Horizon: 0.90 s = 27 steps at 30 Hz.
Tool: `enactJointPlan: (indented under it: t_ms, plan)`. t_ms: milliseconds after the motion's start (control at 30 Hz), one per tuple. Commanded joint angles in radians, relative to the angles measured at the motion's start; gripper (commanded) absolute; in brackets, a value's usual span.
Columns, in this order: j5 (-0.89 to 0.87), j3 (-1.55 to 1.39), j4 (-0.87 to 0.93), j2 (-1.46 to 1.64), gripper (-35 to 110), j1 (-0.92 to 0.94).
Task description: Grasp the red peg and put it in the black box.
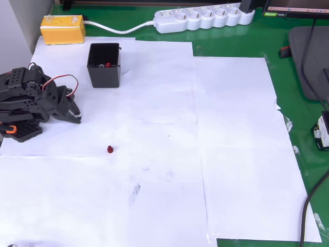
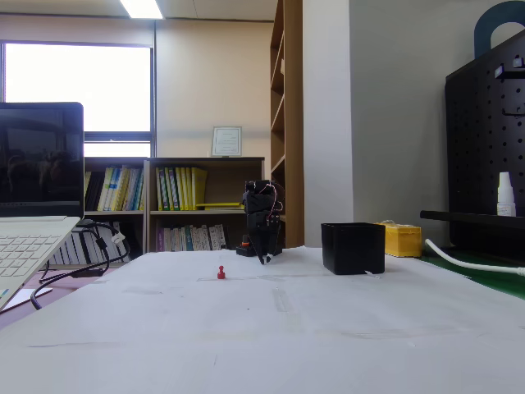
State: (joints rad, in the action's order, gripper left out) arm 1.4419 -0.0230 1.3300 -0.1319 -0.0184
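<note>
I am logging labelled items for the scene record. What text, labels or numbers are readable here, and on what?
None can be read.
Framed sheet on the wall: too small.
Book spines on the shelf: blurred.
White bottle: no legible label.
Yellow block: top marks unreadable.

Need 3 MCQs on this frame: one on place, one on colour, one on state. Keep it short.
1. Where is the red peg on the paper in the overhead view?
A. on the white paper, below the black box
B. on the yellow block
C. between the gripper's fingers

2. What colour is the block left of the power strip in the overhead view?
A. blue
B. yellow
C. white

3. What is the gripper doing?
A. holding the peg
B. reaching into the box
C. holding nothing, apart from the peg

Answers: 1 A, the peg lies alone on paper; 2 B, the block is plainly yellow; 3 C, bare paper separates gripper and peg.
</note>
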Motion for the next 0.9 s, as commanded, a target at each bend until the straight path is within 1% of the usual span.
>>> enactJointPlan:
  t_ms: [0,67,133,267,500,733,867]
  plan:
    - [-0.037,0.084,0.084,-0.107,0,-0.035]
    - [-0.034,0.083,0.028,-0.084,0,-0.043]
    - [-0.038,0.083,-0.109,-0.006,0,-0.048]
    - [-0.025,0.083,-0.400,0.198,0,-0.061]
    - [0.037,0.074,-1.032,0.689,0,-0.026]
    - [0.061,0.069,-1.545,1.083,0,0.025]
    - [0.081,0.071,-1.784,1.261,0,0.043]
